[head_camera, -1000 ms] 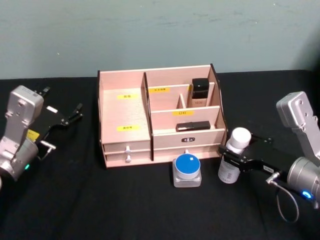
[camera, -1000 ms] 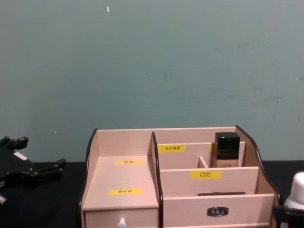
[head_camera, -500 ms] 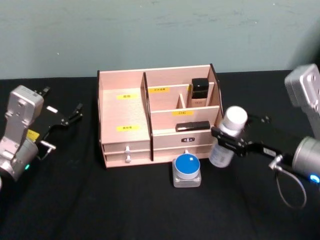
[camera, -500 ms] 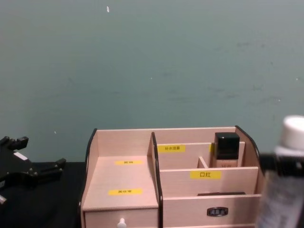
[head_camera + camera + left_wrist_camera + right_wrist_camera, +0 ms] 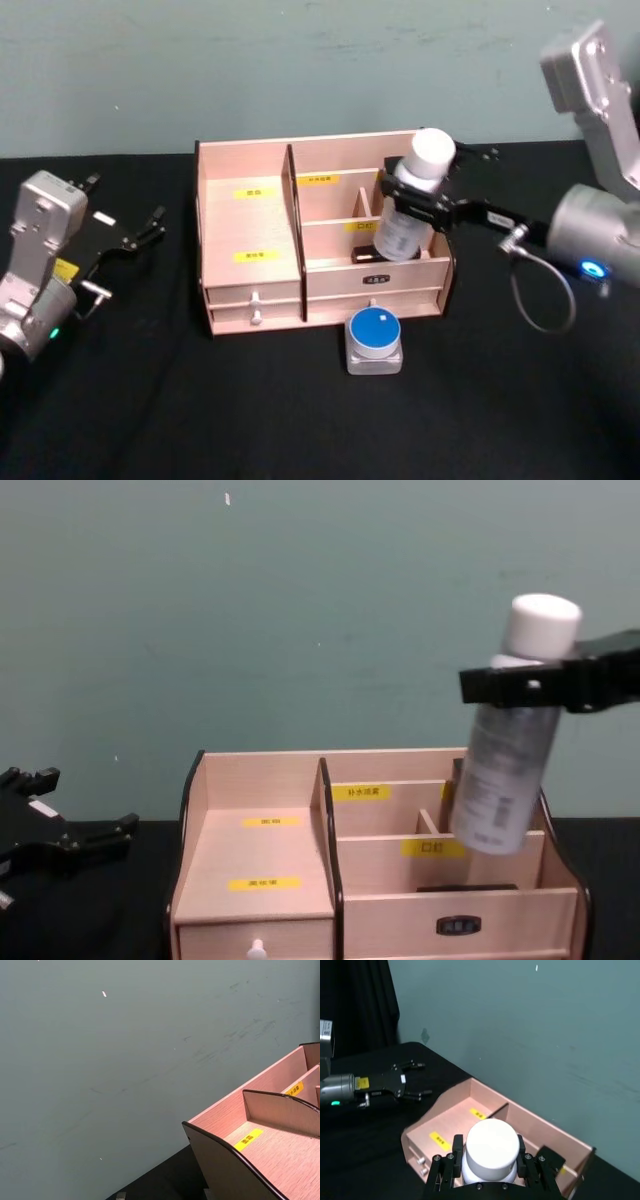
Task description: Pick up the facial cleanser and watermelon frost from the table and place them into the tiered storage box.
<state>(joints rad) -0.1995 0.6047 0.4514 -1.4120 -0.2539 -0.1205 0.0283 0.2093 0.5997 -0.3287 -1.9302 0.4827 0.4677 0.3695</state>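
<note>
Bottle (image 5: 400, 232): clenched at the neck in our right gripper (image 5: 418, 198), tilted, base hanging above right-hand compartments of box (image 5: 248, 225); left gripper (image 5: 148, 226) parked, spread open

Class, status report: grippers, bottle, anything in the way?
Right gripper shut on white-capped bottle, tilted over tiered storage box. Left gripper open, parked left. Nothing blocking.

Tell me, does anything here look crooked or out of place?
Only the white-capped bottle: the right claw grips its neck, holding it tilted in midair over the storage box. Nothing looks spilled or broken. The left claw sits open beside the box.
</note>
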